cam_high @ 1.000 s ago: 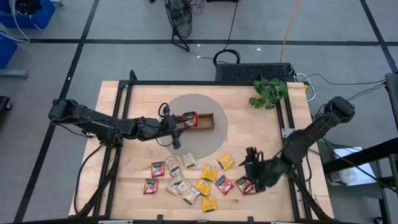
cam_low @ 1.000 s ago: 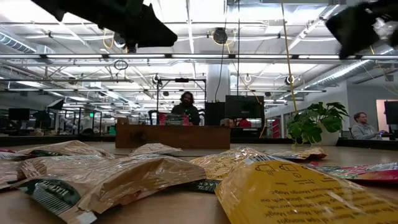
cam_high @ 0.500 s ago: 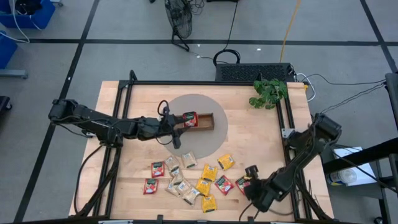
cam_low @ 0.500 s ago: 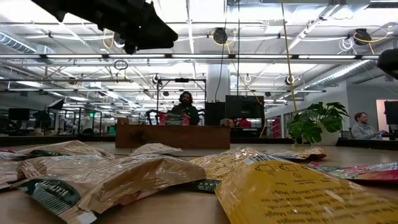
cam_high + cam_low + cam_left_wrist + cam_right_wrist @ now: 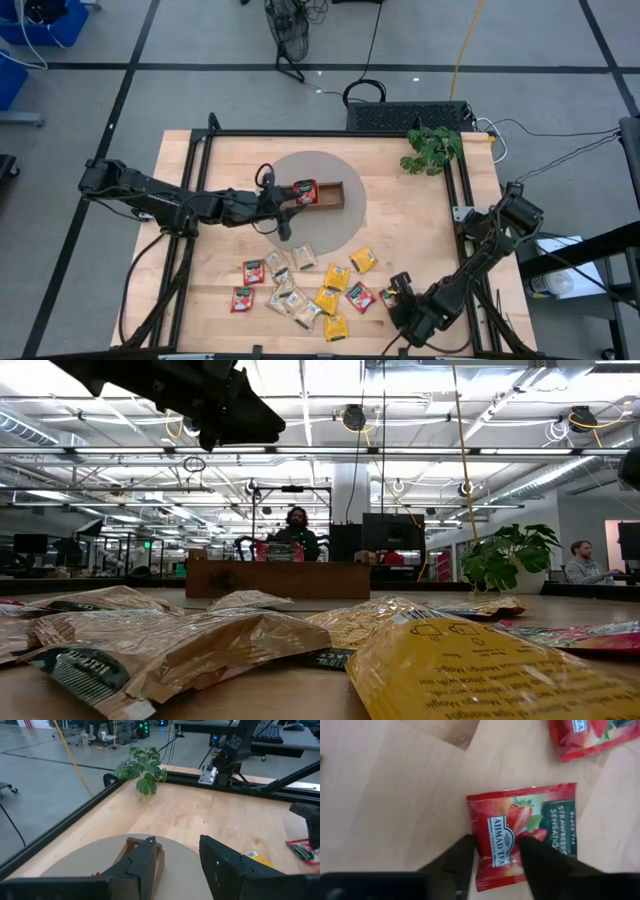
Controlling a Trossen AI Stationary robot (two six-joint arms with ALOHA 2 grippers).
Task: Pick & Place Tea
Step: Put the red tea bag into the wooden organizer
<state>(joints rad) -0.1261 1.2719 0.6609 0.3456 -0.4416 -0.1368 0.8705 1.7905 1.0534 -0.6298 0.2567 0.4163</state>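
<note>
Several red, yellow and beige tea sachets (image 5: 300, 285) lie flat on the table near its front edge. The wooden tray (image 5: 322, 194) stands on a grey round mat (image 5: 335, 230), with a red sachet (image 5: 305, 190) in its left compartment. My left gripper (image 5: 283, 203) is open and empty just left of the tray, as the left wrist view (image 5: 177, 845) shows. My right gripper (image 5: 398, 292) is open, low over the rightmost red strawberry sachet (image 5: 530, 827), its fingers pointing down at that sachet's edge. My right gripper stands open over the red strawberry sachet, one finger (image 5: 462, 857) at its edge and the other (image 5: 540, 860) over its printed face. The sachet lies flat on the table. I cannot tell whether the fingers touch it.
A potted plant (image 5: 432, 148) stands at the table's far right corner. A black frame rail (image 5: 455, 190) runs along the table's sides. Another red sachet (image 5: 585, 737) lies close beside the one under my right gripper. People sit in the room beyond the table (image 5: 298, 532).
My right gripper has gone down and toward the table's near edge, ending over the rightmost red sachet; its arm has dropped out of the low view's upper right. The sachets have stayed where they were.
</note>
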